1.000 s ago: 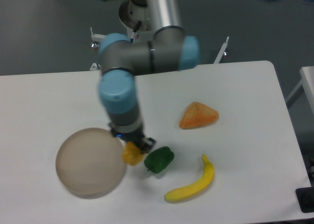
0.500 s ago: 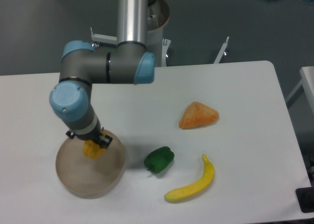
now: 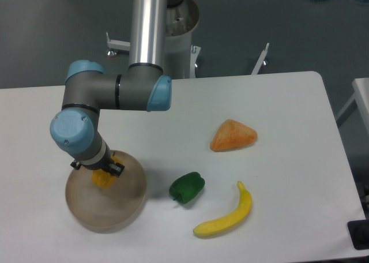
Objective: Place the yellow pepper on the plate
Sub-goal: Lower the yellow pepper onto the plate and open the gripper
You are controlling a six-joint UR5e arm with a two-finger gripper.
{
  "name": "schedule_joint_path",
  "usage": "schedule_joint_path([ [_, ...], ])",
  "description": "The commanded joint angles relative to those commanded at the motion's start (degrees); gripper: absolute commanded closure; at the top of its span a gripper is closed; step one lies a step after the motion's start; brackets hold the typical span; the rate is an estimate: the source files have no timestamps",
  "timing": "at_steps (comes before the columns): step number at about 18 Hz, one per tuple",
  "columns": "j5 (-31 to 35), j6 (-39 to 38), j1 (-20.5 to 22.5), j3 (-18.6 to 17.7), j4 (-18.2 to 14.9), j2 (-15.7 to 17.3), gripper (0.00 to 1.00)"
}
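Observation:
The yellow pepper [image 3: 104,178] is small and yellow-orange. It sits in my gripper [image 3: 101,173], which is shut on it over the back-middle of the plate [image 3: 124,208]. The plate is round, beige-tan and low-rimmed, near the table's front left. The arm's wrist hides the top of the pepper and most of the fingers. I cannot tell whether the pepper touches the plate.
A green pepper [image 3: 187,187] lies just right of the plate. A yellow banana [image 3: 227,215] lies at the front right of it. An orange triangular wedge [image 3: 232,135] lies further back on the right. The arm's base column [image 3: 151,26] stands at the table's back edge.
The gripper carried the yellow pepper leftward from beside the green pepper to over the plate, then a little further left and lower. The other items have not moved.

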Motion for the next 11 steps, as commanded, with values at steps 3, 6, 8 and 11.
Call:
schedule_joint_path([
  [3,-0.09,0.0,-0.09,0.17,0.0,-0.61,0.47],
  [6,-0.26,0.0,-0.09,0.18,0.0,-0.7,0.47],
  [8,-0.26,0.0,-0.09,0.09,0.0,-0.62,0.46],
  [11,-0.26,0.0,-0.09,0.0,0.0,-0.7,0.43],
])
